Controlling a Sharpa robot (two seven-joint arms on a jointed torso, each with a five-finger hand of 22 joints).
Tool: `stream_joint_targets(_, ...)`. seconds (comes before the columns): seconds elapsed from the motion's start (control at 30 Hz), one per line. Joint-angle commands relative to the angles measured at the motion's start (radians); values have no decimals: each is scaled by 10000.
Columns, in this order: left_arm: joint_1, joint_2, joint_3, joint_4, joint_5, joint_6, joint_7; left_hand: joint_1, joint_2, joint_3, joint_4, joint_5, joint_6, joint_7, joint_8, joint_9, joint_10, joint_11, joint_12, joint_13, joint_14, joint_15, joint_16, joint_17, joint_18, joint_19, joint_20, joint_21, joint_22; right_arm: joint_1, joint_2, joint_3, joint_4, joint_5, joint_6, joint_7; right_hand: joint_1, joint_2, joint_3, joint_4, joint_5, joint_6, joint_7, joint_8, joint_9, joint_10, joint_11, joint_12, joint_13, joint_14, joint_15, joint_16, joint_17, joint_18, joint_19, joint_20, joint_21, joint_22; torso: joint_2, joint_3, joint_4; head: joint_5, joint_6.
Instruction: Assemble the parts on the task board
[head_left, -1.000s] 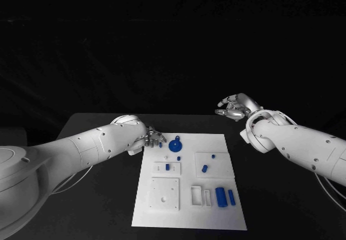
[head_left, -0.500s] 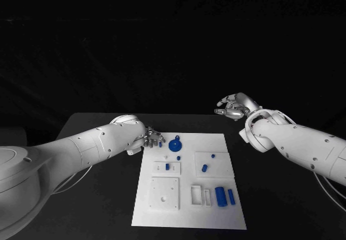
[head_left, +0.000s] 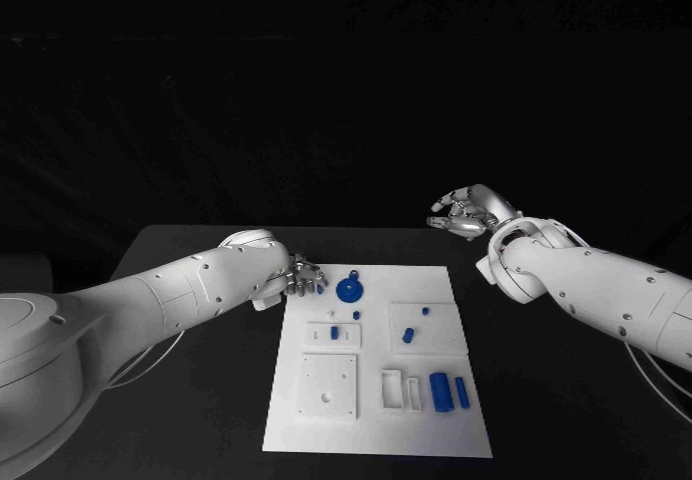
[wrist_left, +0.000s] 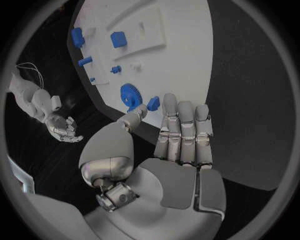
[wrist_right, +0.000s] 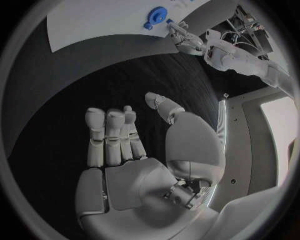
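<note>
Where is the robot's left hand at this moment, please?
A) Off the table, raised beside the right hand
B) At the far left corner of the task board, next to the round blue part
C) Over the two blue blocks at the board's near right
B: the head view shows the left hand at the task board's far left corner, beside the round blue part.

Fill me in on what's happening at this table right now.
A two-armed robot is set to assemble small blue parts on the white task board. Its left hand sits at the board's far left corner, beside the round blue part, with a small blue piece at its fingertips. The right hand hangs empty beyond the board's far right corner.
</note>
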Motion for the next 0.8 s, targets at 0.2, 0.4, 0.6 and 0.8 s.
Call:
stream_joint_targets(0.2, -47, 36, -9, -72, 456, 346, 191, 175, 299, 81, -309, -35, 8, -40, 64, -41, -48, 3, 47, 0, -77, -10, 38, -49, -152, -38, -859, -50, 191, 1, 22, 5, 4, -48, 115, 73, -41, 39, -54, 4, 36, -2, 49, -4, 9, -76, -3, 41, -18, 64, 6, -64, 17, 997, 19, -78, -62, 16, 0, 0, 2, 19, -10)
stream_joint_targets(0.4, -49, 3, -10, -79, 580, 273, 225, 532, 665, 226, -645, -33, 32, -43, 90, -58, -27, 1, 43, -8, -74, -3, 62, -86, -152, -28, -847, -40, 199, 1, 22, 5, -2, -48, 117, 73, -40, 40, -55, 3, 38, -2, 49, -4, 9, -74, -3, 44, -21, 65, 6, -64, 19, 997, 22, -79, -63, 19, 6, -2, 4, 12, -17)
stream_joint_targets(0.6, -49, -10, -10, -29, 613, 139, 297, 870, 1044, 335, -962, -28, 94, -59, 135, -68, 24, -12, 52, -12, -46, -8, 96, -114, -152, -5, -838, -21, 202, 1, 29, 5, -5, -48, 121, 72, -42, 40, -58, 4, 39, -3, 49, -4, 10, -73, -3, 46, -23, 67, 6, -64, 21, 997, 24, -79, -63, 20, 4, -10, 1, 6, -32)
stream_joint_targets(0.8, -50, -41, -9, 31, 748, -55, 261, 1221, 1446, 412, -1329, -22, 494, -190, 363, -19, 292, -122, 121, -5, 133, -73, 214, -126, -152, 123, -862, 54, 205, 1, 44, 5, -15, -48, 135, 73, -45, 39, -60, 4, 40, -3, 49, -3, 10, -72, -3, 49, -25, 68, 6, -64, 23, 997, 26, -79, -64, 22, 5, -9, 4, 3, -57)
